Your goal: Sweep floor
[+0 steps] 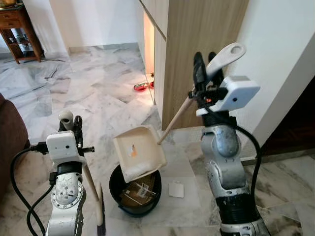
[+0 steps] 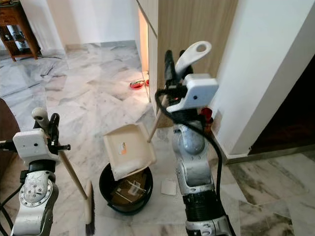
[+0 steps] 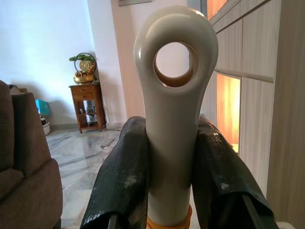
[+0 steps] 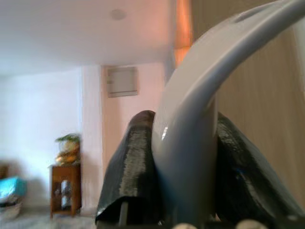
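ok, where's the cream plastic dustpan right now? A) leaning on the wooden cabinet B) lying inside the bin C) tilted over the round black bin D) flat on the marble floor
C: the cream plastic dustpan hangs tilted over the rim of the round black bin, its long wooden handle held up by the right gripper; cardboard scraps lie inside the bin.
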Robot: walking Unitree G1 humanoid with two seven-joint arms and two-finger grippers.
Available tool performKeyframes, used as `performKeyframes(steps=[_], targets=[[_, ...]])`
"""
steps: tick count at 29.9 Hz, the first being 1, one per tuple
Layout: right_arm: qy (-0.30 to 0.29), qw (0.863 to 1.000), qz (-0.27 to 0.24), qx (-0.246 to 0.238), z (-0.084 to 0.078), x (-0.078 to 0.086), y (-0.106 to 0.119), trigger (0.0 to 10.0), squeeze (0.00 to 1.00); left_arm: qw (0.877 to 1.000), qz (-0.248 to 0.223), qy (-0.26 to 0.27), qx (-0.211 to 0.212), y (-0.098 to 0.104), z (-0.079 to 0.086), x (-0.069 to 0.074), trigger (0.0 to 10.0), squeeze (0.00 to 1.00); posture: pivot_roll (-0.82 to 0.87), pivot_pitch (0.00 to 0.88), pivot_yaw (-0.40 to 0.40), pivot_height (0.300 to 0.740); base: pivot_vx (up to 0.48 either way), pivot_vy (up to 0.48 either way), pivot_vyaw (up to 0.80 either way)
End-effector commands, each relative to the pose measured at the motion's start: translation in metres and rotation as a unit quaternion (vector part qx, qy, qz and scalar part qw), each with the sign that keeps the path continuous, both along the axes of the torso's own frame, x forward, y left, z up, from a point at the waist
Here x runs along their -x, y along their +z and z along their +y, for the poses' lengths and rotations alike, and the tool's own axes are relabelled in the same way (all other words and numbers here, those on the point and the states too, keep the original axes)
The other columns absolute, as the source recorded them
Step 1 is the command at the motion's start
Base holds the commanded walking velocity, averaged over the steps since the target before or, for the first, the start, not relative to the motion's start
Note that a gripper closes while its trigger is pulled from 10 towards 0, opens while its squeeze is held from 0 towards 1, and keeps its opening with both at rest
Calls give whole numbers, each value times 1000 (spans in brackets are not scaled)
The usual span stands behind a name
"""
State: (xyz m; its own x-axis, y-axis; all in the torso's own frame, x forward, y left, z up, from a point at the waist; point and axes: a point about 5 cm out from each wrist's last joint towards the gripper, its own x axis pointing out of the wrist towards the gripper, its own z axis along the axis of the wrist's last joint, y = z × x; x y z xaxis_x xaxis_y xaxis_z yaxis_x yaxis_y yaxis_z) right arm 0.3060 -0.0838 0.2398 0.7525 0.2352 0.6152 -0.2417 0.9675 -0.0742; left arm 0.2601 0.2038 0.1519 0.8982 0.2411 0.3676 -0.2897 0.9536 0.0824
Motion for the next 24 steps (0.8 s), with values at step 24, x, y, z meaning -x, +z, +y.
performKeyframes(steps=[24], targets=[[56,989,-118,66,42,51,12,10000,0,999,-36,-10,-5,11,-4,0,10000,0,113,0,13,740,0,0,0]])
